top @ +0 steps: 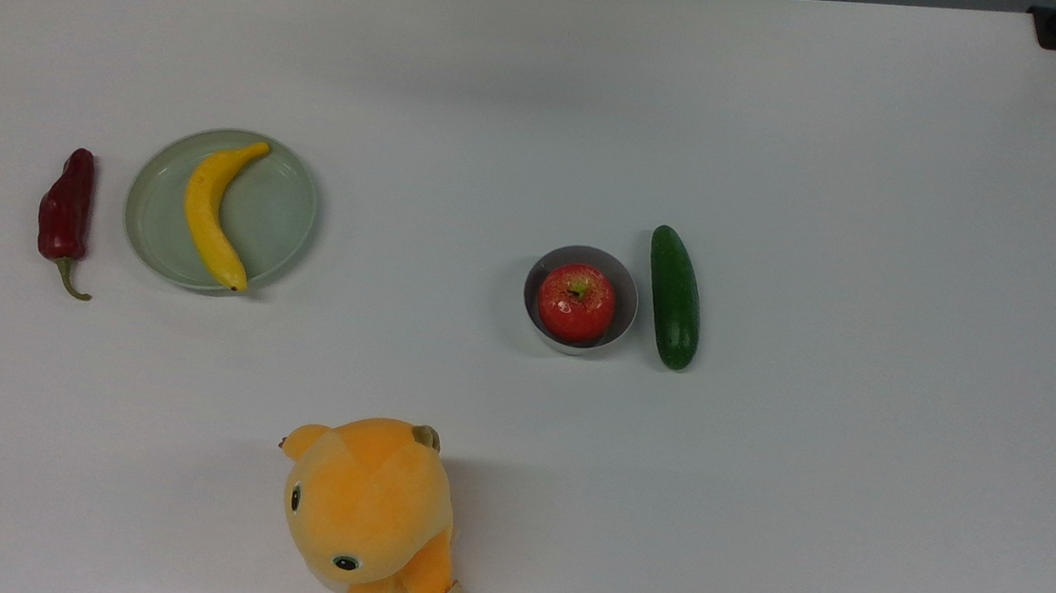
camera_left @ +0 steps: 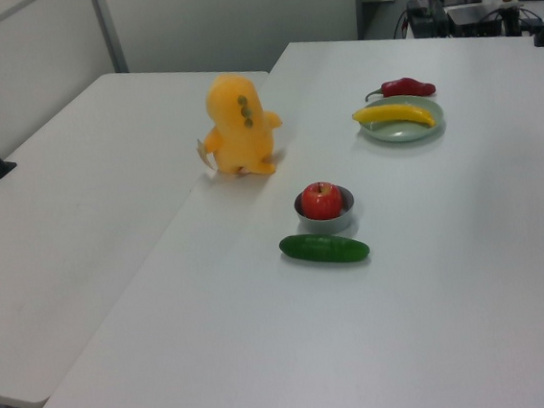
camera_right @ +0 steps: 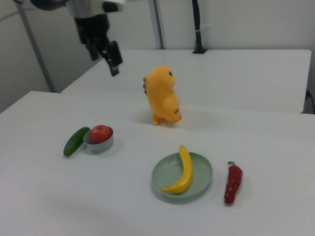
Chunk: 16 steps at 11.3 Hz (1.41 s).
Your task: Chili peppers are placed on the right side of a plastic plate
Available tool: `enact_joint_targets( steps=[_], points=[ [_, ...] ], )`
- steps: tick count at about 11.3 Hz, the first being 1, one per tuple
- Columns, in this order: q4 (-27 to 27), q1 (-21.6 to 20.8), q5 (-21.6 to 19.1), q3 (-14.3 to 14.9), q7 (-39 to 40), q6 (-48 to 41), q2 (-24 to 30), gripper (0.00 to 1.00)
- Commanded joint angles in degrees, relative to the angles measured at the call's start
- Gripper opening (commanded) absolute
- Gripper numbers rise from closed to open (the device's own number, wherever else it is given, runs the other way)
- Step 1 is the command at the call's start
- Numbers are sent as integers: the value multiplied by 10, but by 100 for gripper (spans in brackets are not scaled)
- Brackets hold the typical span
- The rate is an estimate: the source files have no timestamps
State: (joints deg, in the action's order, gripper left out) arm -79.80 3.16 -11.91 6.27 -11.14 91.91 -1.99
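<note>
White tabletop [top: 759,498] all around. My pincer [camera_right: 106,52] hangs high with fingers parted, holding nothing, well apart from the chili [camera_right: 233,183] lying far below it, just beside the plate [camera_right: 200,168]. I judge the placing done; next, nothing but parking.

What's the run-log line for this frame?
chili: on table, beside plate | claw: open, raised, empty

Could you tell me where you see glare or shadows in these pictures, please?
Top view: small bright highlights on the apple, and a soft shadow beside the plush toy. Right view: faint shadows under the plastic plate and grey bowl. Left view: even, soft light.
</note>
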Motion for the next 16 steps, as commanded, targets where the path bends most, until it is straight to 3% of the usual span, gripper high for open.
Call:
enact_joint_targets(
  steps=[1,3,5,7,9,12,16],
  points=[
    [-84,-30,9,-41,-48,-3,71,100],
    [-110,-34,21,-78,-53,-3,81,100],
    [-141,-59,83,-105,-50,4,81,100],
    [-161,-69,121,-105,-29,21,75,100],
    [-184,-62,126,-101,36,76,70,100],
    [-171,-61,119,-79,95,96,55,100],
    [-167,-78,117,-54,106,88,58,100]
  ],
)
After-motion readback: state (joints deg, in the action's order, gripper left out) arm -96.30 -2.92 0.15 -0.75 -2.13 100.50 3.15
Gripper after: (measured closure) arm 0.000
